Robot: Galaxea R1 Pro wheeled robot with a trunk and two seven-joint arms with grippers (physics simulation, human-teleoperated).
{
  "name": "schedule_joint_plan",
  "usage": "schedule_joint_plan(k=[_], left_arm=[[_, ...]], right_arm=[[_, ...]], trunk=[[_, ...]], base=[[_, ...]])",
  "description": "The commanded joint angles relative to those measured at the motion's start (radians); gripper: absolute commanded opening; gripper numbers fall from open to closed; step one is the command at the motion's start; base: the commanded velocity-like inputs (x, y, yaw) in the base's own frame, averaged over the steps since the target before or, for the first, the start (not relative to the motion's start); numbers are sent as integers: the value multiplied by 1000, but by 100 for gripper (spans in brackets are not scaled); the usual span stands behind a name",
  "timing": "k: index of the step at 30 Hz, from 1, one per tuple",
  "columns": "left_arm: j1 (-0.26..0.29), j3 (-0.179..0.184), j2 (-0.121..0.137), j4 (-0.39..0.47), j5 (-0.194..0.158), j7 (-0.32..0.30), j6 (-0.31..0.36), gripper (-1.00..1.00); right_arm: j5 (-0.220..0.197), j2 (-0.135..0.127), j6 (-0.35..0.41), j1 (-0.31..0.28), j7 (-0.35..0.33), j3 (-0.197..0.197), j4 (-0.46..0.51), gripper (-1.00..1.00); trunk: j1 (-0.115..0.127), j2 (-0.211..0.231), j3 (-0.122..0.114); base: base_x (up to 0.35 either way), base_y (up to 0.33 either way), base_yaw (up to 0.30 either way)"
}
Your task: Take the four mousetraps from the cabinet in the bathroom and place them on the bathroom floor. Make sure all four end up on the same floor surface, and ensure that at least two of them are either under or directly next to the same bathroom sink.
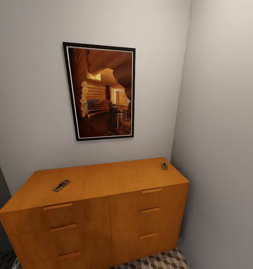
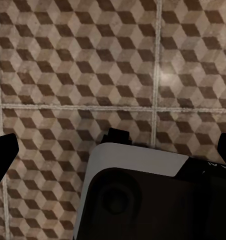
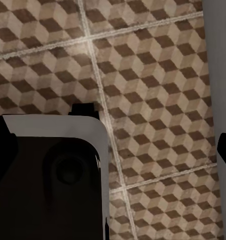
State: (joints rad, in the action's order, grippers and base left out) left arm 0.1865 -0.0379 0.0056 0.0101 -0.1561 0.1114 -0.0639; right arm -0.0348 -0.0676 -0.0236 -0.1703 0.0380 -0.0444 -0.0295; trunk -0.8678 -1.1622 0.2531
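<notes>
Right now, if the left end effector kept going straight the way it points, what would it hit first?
Most likely the bathroom floor: the left wrist view looks along the fingers onto cube-patterned tiles, nothing between. How far off is unclear.

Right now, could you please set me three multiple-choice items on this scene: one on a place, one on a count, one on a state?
1. Where do the mousetraps lie?
A. on the cabinet top
B. on the floor
C. in an open drawer

2. How many mousetraps show in the head view?
A. one
B. two
C. four

3. The cabinet drawers are:
A. all shut
B. one pulled out
C. removed

Answers:
1 A: one mousetrap lies near the left end of the cabinet top, another mousetrap at the right rear corner.
2 B: just those two.
3 A: every drawer front sits flush.
</notes>
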Motion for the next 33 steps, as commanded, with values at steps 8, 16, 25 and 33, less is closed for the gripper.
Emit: schedule_joint_plan(k=[8,16,25,33], left_arm=[[1,-3,0,-1,-5,1,-4,100],[1,-3,0,-1,-5,1,-4,100],[1,1,0,0,0,0,-3,100],[2,13,-8,242,73,-2,10,100]], right_arm=[[-5,1,-2,-1,3,-4,-3,100],[-6,3,0,-1,7,-3,-3,100],[-5,6,2,-1,13,-3,-3,100],[6,-1,12,-1,6,-6,54,100]], trunk=[[0,-1,1],[0,-1,1],[0,-1,1],[0,-1,1]], base=[[0,0,0],[0,0,0],[0,0,0],[0,0,0]])
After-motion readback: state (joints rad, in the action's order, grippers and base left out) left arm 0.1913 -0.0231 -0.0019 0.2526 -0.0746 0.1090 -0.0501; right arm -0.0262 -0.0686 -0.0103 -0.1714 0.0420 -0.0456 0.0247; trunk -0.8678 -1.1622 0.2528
